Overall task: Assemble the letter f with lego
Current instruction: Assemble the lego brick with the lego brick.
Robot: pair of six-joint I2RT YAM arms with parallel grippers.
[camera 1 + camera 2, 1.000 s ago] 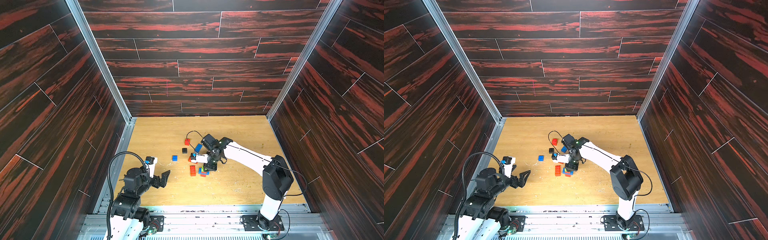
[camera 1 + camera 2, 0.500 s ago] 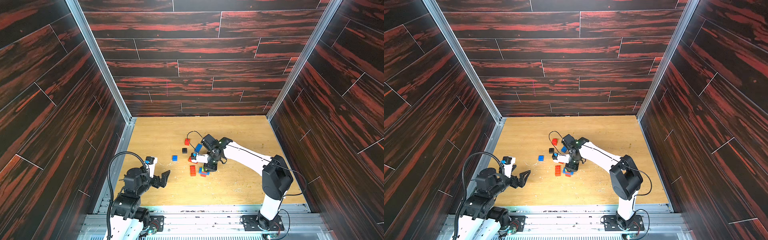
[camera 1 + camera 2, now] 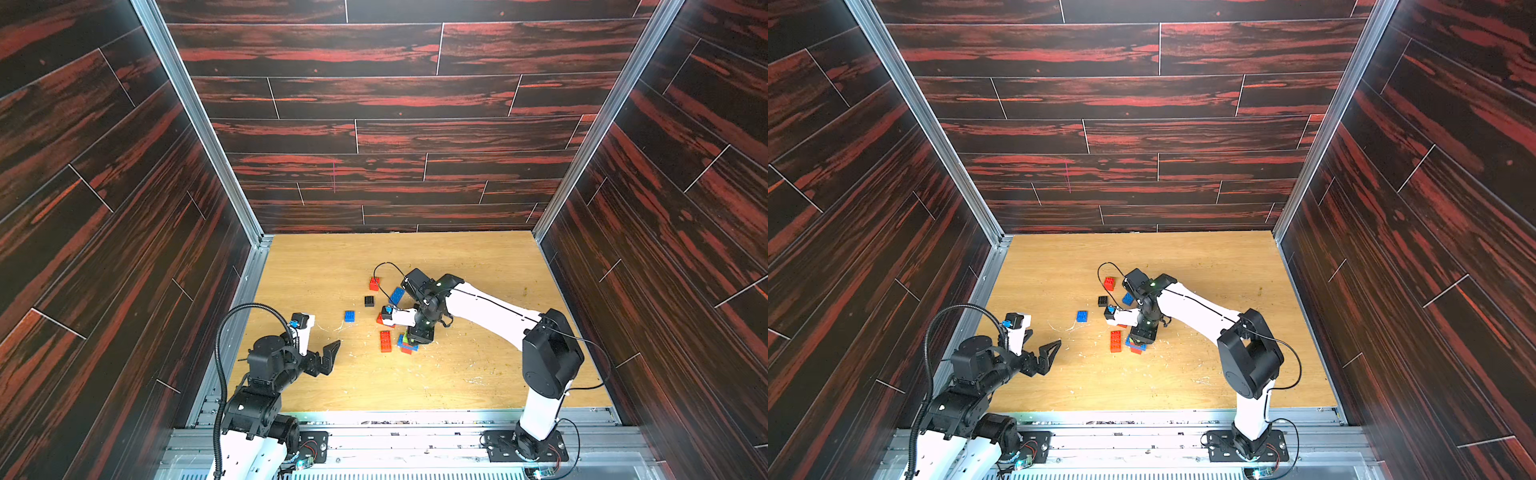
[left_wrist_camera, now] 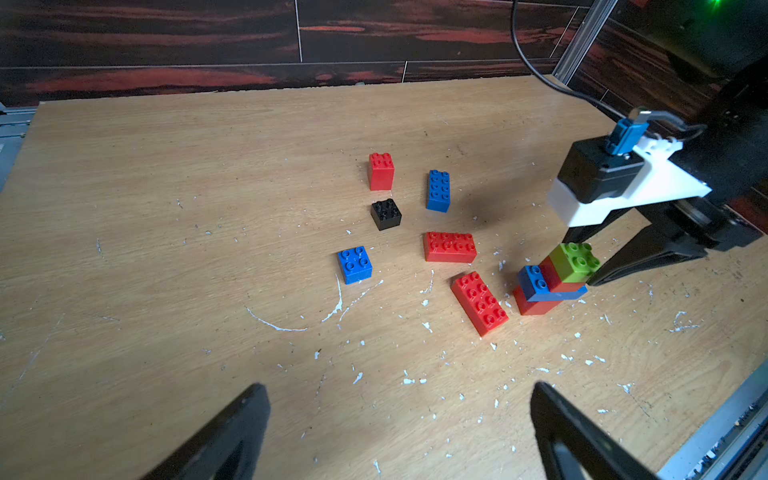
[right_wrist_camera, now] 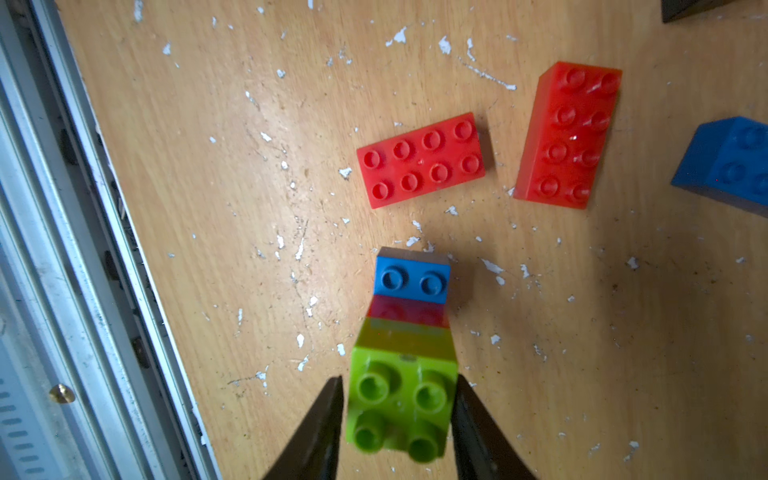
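**Operator:** Where is the workpiece relative to the arms?

**Technician:** Take 12 o'clock as the back wall. The stack (image 3: 407,344) stands just toward 6 o'clock of the middle of the table (image 3: 478,374). Its top piece, the lime green brick (image 5: 401,405), sits directly between the fingers of the right gripper (image 5: 399,379). The left gripper (image 4: 399,385) hangs at 9 o'clock of the stack, well apart, jaws spread wide and empty. The right arm is the nearer.

**Operator:** Grip state, right side?

**Technician:** The fingers closely flank two side faces of the green brick. Whether they are about to press or are letting go cannot be told.

**Operator:** Axis?

**Technician:** The green brick is square. The blue brick (image 5: 411,278) lower down appears oblong and juts out ahead of the fingers, so its long axis runs crosswise to the closing line. A straight vertical withdrawal looks safest.

**Operator:** Surroundings?

**Technician:** Loose bricks (image 3: 385,341) lie from 9 to 12 o'clock of the stack. The table is pale wood, scratched and flecked white. Dark red-streaked walls (image 3: 374,124) enclose three sides.
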